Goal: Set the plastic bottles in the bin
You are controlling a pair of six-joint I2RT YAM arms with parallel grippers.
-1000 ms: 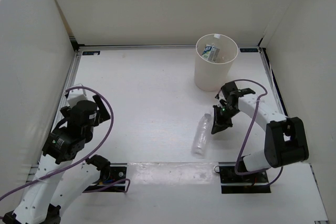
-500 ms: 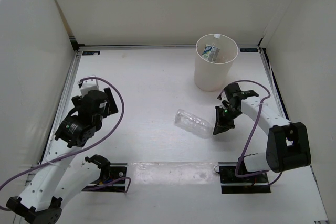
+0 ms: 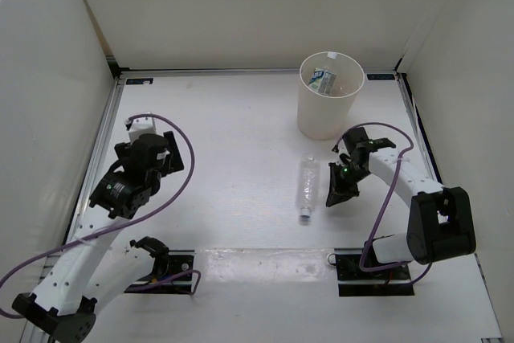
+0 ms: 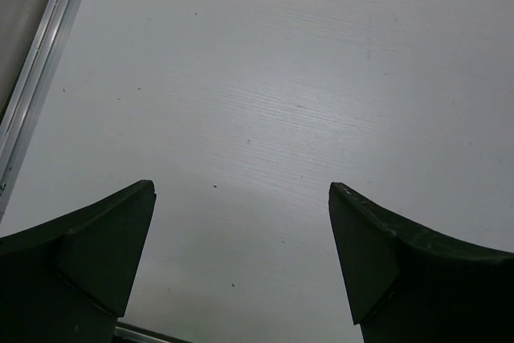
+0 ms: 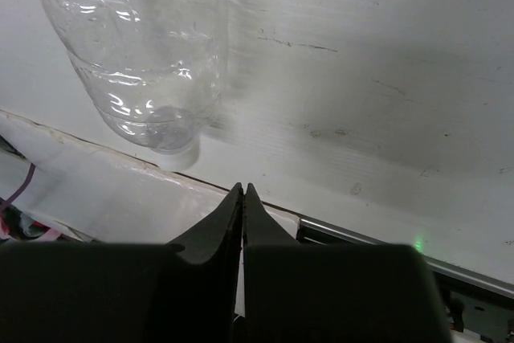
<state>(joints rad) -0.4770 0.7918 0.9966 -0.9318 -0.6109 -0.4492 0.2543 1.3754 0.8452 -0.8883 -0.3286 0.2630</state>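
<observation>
A plain clear bottle (image 3: 306, 188) lies on the table, cap toward the near edge, just left of my right gripper (image 3: 336, 193). It fills the upper left of the right wrist view (image 5: 140, 46). The right gripper (image 5: 242, 192) is shut and empty, beside the bottle, not touching it. The cream-white bin (image 3: 328, 95) stands at the back right, with the white-green labelled bottle (image 3: 324, 79) inside. My left gripper (image 3: 152, 154) is open and empty over bare table at the left (image 4: 241, 194). The orange and blue-label bottles are out of view.
White walls enclose the table on three sides. A metal rail (image 3: 108, 130) runs along the left edge and also shows in the left wrist view (image 4: 40, 78). A taped strip (image 3: 257, 261) lies between the arm bases.
The clear bottle has spun on the table from lying crosswise to lying lengthwise. My left arm has reached further forward. The right gripper has barely moved.
</observation>
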